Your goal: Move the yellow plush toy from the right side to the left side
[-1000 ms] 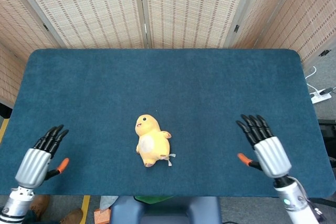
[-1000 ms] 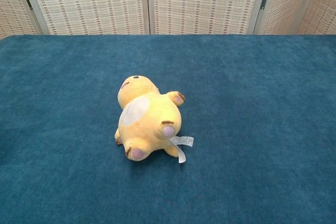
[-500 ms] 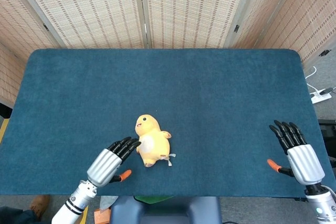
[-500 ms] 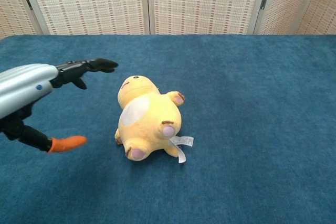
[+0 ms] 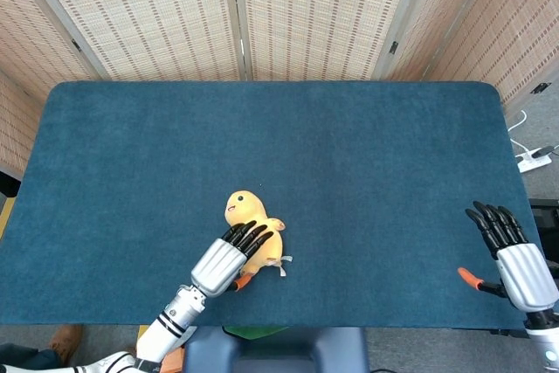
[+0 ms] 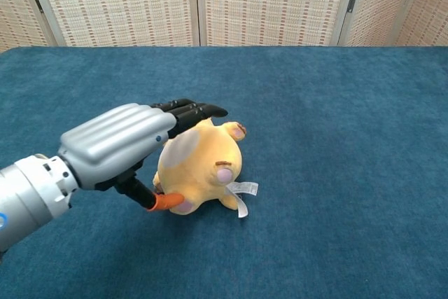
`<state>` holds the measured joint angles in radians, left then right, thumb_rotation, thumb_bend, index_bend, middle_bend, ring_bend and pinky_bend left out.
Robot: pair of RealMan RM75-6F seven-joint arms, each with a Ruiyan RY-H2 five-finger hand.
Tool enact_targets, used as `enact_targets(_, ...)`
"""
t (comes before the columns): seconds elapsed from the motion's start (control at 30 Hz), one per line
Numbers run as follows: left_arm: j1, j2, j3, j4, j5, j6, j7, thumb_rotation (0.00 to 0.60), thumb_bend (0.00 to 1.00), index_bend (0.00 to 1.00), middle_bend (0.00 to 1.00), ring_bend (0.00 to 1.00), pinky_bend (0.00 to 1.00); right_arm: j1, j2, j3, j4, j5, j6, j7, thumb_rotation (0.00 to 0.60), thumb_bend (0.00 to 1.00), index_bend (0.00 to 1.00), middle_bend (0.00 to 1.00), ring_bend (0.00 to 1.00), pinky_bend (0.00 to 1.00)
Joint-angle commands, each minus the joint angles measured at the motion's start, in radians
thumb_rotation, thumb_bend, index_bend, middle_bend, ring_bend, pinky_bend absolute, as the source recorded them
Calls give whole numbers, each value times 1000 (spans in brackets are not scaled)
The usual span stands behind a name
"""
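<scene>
The yellow plush toy (image 5: 254, 240) is found lying on its back on the blue tabletop (image 5: 349, 172), near the front edge and roughly midway across it, with its head turned toward the far screens and a white fabric label (image 6: 241, 195) trailing from its underside. It is judged to be light, soft and easily squashed, with a fuzzy cover that should give good friction and little risk of damage; a hold around the rounded body, thumb under one flank and fingers over the pale belly, is thought safer than a pinch on the small limbs or the label, which would let it swing or tear. The left hand (image 6: 122, 146) is held directly over the toy, its dark fingers (image 6: 192, 110) extended across the belly and its orange-tipped thumb (image 6: 165, 201) set low against the toy's near side; the fingers are spread and not yet closed, and whether they actually touch the fabric cannot be told. Much of the toy, including most of its face, is hidden by this hand in the chest view, and its lower body is covered in the head view. The right hand (image 5: 515, 258) is seen only in the head view, far to the right of the toy at the tabletop's corner, with fingers straight and apart and nothing held; its wrist is cut off by the frame.
</scene>
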<state>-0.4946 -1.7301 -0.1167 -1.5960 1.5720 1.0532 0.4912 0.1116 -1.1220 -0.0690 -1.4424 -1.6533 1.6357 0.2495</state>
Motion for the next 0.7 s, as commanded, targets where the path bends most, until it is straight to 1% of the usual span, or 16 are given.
enact_targets(0.03,-31,-31,-15,33,-26,-21,-1,600,270,47,176,73,156,-12,13,10,-3,5,11,7,600,134,0,0,0,0)
enact_targets(0.17,-50,-57,-14,77,-37,-24,-29,600,270,73,176,72,164,-29,35,13,-17,2,29,23,600,135,0,0,0,0)
enact_targets(0.23,-59,-74,-12,112,-39,-23,-44,600,271,102,177,72,198,-39,48,13,-25,-9,46,40,600,136,0,0,0,0)
enact_targets(0.33,-71,-100,-9,168,-43,-22,-79,600,273,151,187,99,291,-53,61,15,-28,-21,73,60,600,137,0,0,0,0)
enact_targets(0.4,-74,-122,-12,208,-39,-3,-114,600,276,217,215,160,421,-60,63,19,-27,-24,85,60,600,137,0,0,0,0)
enact_targets(0.43,-77,-137,-11,242,-25,17,-137,600,280,266,248,202,491,-64,62,21,-27,-26,90,60,600,137,0,0,0,0)
enact_targets(0.47,-78,-146,-9,264,-14,33,-158,600,296,338,316,270,574,-66,62,23,-26,-26,91,60,600,137,0,0,0,0)
enact_targets(0.5,-76,-158,-8,286,-4,55,-179,600,334,422,414,356,663,-67,62,24,-26,-26,90,61,600,137,0,0,0,0)
enact_targets(0.53,-71,-177,-10,318,12,96,-202,600,396,529,550,472,770,-68,63,26,-26,-25,88,62,600,137,0,0,0,0)
enact_targets(0.57,-69,-186,-4,338,23,115,-221,600,435,585,617,532,825,-68,63,28,-26,-24,85,62,600,137,0,0,0,0)
enact_targets(0.6,-68,-191,2,353,33,130,-241,600,487,661,702,608,895,-68,62,30,-25,-23,83,61,600,137,0,0,0,0)
enact_targets(0.63,-65,-192,10,368,43,146,-260,600,533,715,764,664,945,-67,61,32,-25,-22,78,60,600,137,0,0,0,0)
enact_targets(0.7,-62,-186,21,375,55,164,-277,600,576,746,805,701,980,-67,60,33,-24,-23,71,58,600,137,0,0,0,0)
